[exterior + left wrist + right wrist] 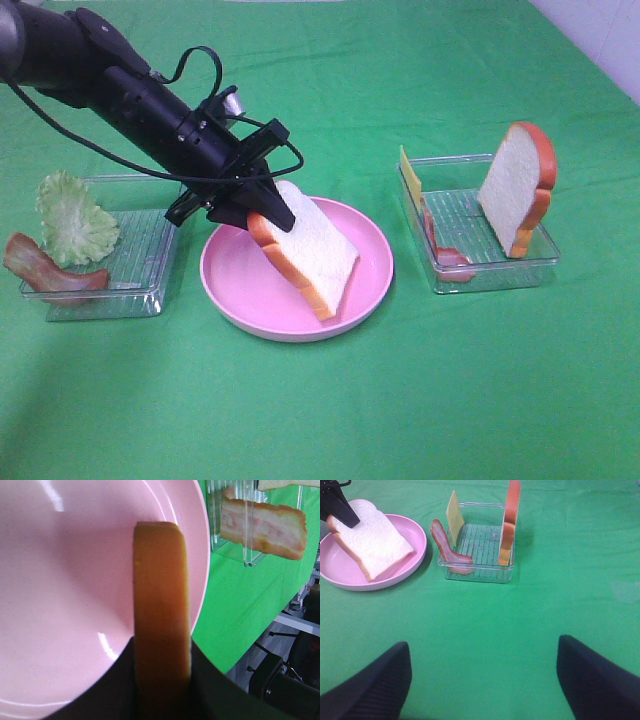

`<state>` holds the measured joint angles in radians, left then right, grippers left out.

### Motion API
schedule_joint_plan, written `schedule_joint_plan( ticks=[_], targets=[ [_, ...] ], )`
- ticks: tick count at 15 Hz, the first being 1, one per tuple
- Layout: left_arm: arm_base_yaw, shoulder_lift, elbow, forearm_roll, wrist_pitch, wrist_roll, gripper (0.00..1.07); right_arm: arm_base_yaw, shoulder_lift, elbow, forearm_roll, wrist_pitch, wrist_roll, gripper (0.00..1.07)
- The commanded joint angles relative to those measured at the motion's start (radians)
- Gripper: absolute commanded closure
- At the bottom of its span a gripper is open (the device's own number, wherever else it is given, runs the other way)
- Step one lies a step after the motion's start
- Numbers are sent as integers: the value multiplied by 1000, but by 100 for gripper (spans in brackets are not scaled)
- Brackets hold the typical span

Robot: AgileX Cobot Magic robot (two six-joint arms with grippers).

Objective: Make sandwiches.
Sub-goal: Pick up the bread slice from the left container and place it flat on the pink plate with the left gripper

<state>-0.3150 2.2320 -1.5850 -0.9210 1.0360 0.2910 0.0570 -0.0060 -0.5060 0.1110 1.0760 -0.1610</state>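
At the centre of the high view, the left fingers [272, 210] pinch the upper crust of a bread slice [318, 255], which leans tilted with its lower edge down in the pink plate [232, 272]. The left wrist view adds what that one hides: the fingers press both flat faces of the slice, its brown crust edge-on between them. Only the right wrist view shows the right fingers [372, 685], spread wide with green worktop [485, 630] between them.

At the left of the high view a clear tray [145, 270] carries lettuce [75, 220] and a bacon strip [40, 262] draped over its rim. The left arm [110, 85] comes in from the upper left and hides that tray's far right corner. At the right, a second tray [495, 272] holds a second bread slice [518, 185] standing upright, with a cheese slice [409, 172] and the other bacon strip [440, 250] leaning at its left wall.
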Motion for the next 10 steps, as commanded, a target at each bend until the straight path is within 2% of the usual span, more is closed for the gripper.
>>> schedule_joint_plan(
  ticks=[1,5,7,9,10],
  targets=[
    [-22,14,4,-14,-53,8,107,1,-11,1,3,-11,-1,31],
    [-28,14,4,-24,-81,-8,104,1,-11,1,3,-11,-1,31],
    [-28,14,3,-21,-84,-23,84,1,-11,1,3,-11,-1,31],
    [-28,11,3,-24,-86,-38,44,1,-11,1,3,-11,-1,31],
    [-28,9,2,-23,-86,-72,33,1,-11,1,3,-11,-1,31]
  ],
)
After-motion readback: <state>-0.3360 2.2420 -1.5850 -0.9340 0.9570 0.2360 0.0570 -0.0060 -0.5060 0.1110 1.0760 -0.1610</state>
